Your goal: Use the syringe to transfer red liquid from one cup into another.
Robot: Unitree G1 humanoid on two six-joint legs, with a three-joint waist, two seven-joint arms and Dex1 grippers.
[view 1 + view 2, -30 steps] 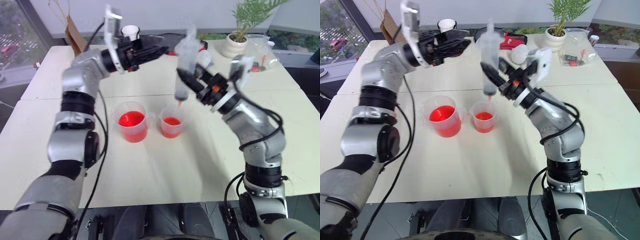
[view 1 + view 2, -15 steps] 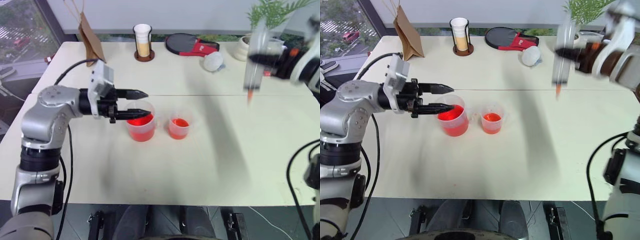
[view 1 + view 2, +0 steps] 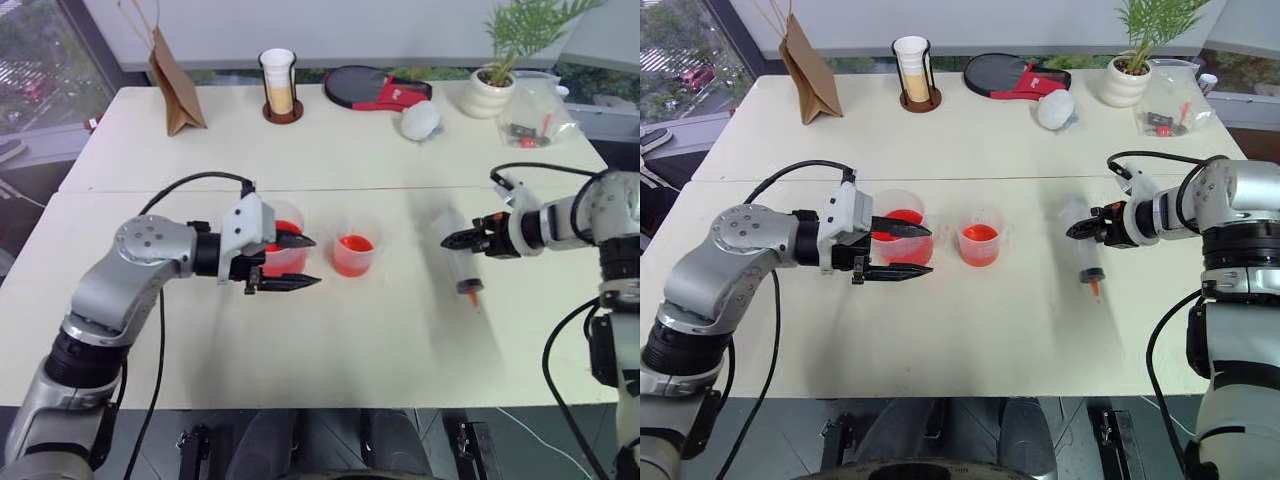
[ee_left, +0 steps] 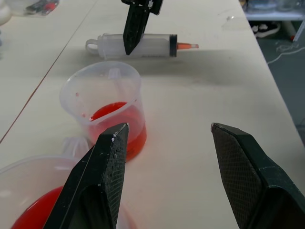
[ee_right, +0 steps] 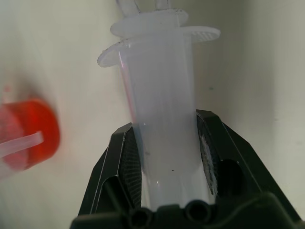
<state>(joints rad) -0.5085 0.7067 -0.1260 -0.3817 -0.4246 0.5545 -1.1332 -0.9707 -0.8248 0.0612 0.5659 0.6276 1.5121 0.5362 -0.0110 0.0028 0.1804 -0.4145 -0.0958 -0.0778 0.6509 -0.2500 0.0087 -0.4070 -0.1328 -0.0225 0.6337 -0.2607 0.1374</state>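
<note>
The larger cup holds red liquid and stands mid-table. Just right of it is the smaller cup, red in its bottom too. My left gripper is open and points right, with one finger crossing the larger cup's front; nothing sits between its fingers. In the left wrist view the smaller cup stands beyond those fingers. The syringe lies low on the table at the right, its orange tip toward the near edge. My right gripper is shut on the syringe's barrel.
Along the table's far edge stand a brown paper bag, a holder with stacked cups, a red and black paddle, a white ball, a potted plant and a clear plastic bag.
My right arm swung down and to the right, carrying the syringe from upright over the smaller cup to lying low on the table. My left arm dropped and drew back beside the larger cup.
</note>
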